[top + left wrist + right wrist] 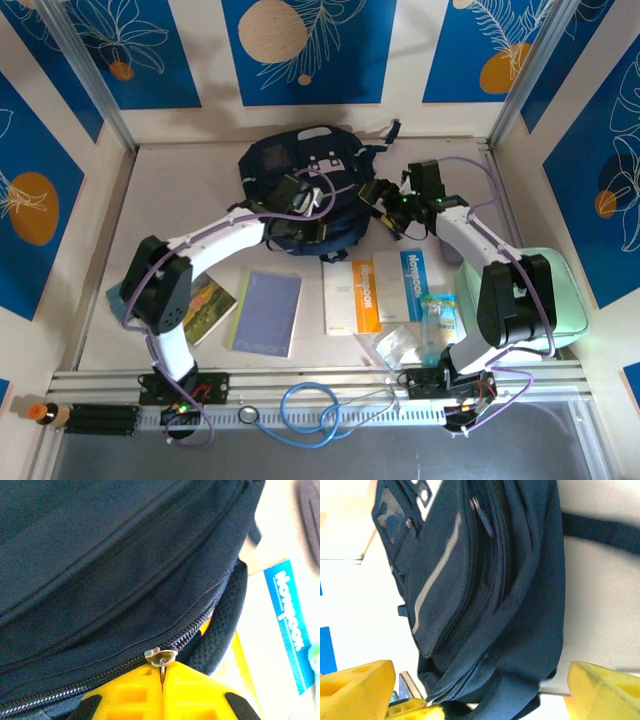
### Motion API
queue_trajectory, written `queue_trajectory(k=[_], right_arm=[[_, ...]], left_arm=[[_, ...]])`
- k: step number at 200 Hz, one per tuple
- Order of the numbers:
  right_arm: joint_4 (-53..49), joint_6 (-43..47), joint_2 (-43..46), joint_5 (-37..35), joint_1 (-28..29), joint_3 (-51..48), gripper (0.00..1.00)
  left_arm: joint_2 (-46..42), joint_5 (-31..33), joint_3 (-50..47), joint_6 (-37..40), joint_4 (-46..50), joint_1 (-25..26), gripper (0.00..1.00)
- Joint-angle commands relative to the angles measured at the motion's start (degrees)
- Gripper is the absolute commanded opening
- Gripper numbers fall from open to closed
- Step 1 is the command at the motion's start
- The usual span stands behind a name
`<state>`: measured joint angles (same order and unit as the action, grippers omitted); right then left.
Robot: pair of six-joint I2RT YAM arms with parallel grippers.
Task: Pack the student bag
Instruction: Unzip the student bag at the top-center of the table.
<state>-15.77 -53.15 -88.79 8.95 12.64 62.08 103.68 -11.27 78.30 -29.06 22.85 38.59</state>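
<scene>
student bag (290, 155) at table (180, 200) rear, notebook (267, 313) before it (flat), zip case (572, 290) right

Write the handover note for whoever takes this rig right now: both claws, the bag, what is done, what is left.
Left claw: shut on the zip pull of the student bag.
Right claw: open at the bag's side, holding nothing.
Things: the bag lies at the far middle of the table. In front of it lie the purple notebook, white and orange book and blue book, with the mint green case on the right.
Done: zip pull gripped. How far the zip is open cannot be told.
Left: likely open the bag, load the items, close it.
</scene>
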Motion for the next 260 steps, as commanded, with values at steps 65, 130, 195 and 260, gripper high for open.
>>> queue_trajectory(k=[65,130,195,260], right_arm=[[4.1,-19.9,-4.4,6.6,4.2,-5.6,0.90],[6.8,-22.7,-10.9,6.1,6.2,-2.9,0.85],[7.9,-20.3,-13.7,6.3,6.5,-1.5,0.47],[3.9,-13.6,-10.2,-0.7,6.7,-0.6,0.24]], left_arm=[[6.3,-4.9,5.9,-1.3,-2.7,2.0,0.00],[5.9,-6.4,4.8,-0.2,-2.7,2.0,0.00],[5.2,-5.2,1.8,0.8,-2.8,1.7,0.00],[1.6,-6.9,1.9,15.9,11.8,-1.9,0.00]])
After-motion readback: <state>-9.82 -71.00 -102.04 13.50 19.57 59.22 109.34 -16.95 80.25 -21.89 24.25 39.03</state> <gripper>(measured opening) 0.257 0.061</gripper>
